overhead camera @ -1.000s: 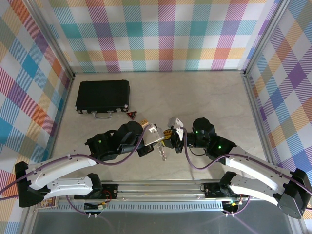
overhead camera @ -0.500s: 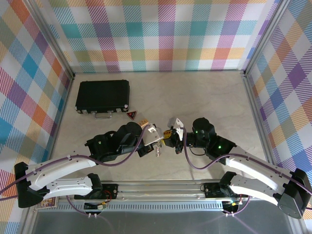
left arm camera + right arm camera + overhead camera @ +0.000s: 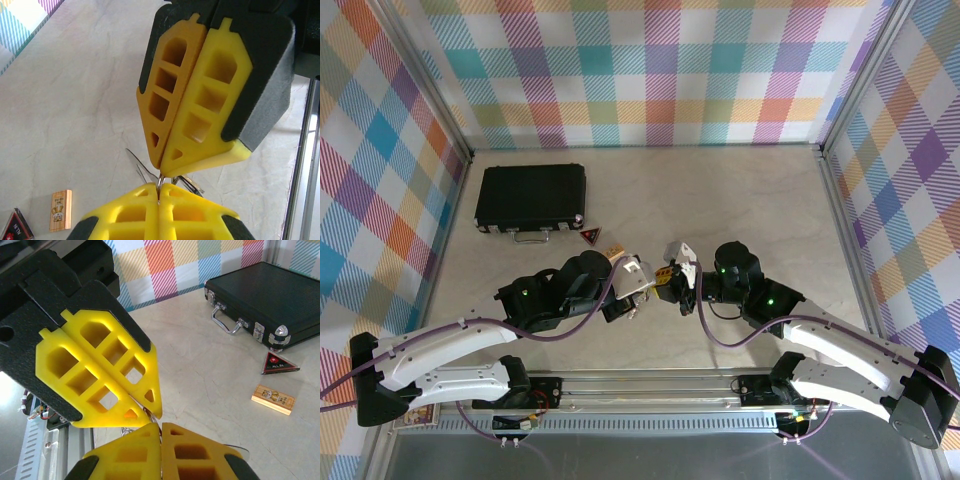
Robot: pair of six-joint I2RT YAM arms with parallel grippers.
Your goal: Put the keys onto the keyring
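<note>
One bunch of keys (image 3: 140, 165) on a thin wire loop, blade count unclear, held over the middle of the desk (image 3: 740, 200) between two gripper tips. One left gripper (image 3: 645, 280), closed tight, pinching the wire loop. One right gripper (image 3: 665, 283), closed tight on the same loop, tip to tip with the left, at its 3 o'clock. One black case (image 3: 530, 197), shut, at 10 o'clock from the keys. One red-and-black triangular tag (image 3: 589, 237) at 11 o'clock; one wooden block (image 3: 611, 247) just beside it.
</note>
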